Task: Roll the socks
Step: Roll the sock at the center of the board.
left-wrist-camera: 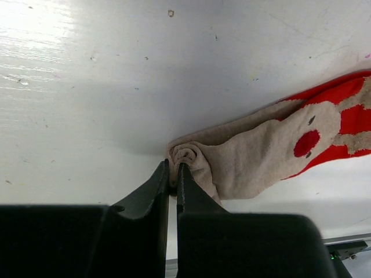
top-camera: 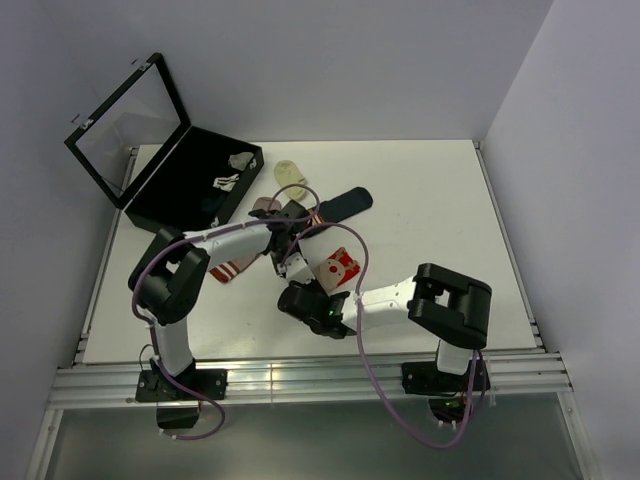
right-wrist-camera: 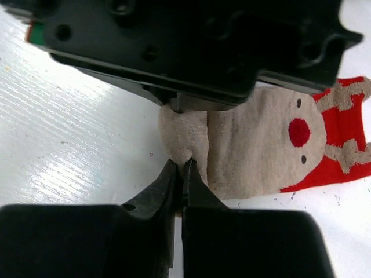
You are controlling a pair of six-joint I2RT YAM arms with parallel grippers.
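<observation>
Rolling of the beige sock (left-wrist-camera: 261,156) is barely started: its toe end is curled into a small coil, and the left gripper (left-wrist-camera: 173,174) and right gripper (right-wrist-camera: 179,169) each pinch that coil from opposite sides. The next move, I judge, needs both to turn it evenly toward the red cuff (uneven turning would skew it). The sock lies flat mid-table (left-wrist-camera: 87,87), reindeer face up.

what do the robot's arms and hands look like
The left arm and right arm both have white links with chunky black joint housings. A thin purple cable runs loosely along each. The left hand and right hand are matte black, each narrowing to a pair of wedge-shaped tips.
</observation>
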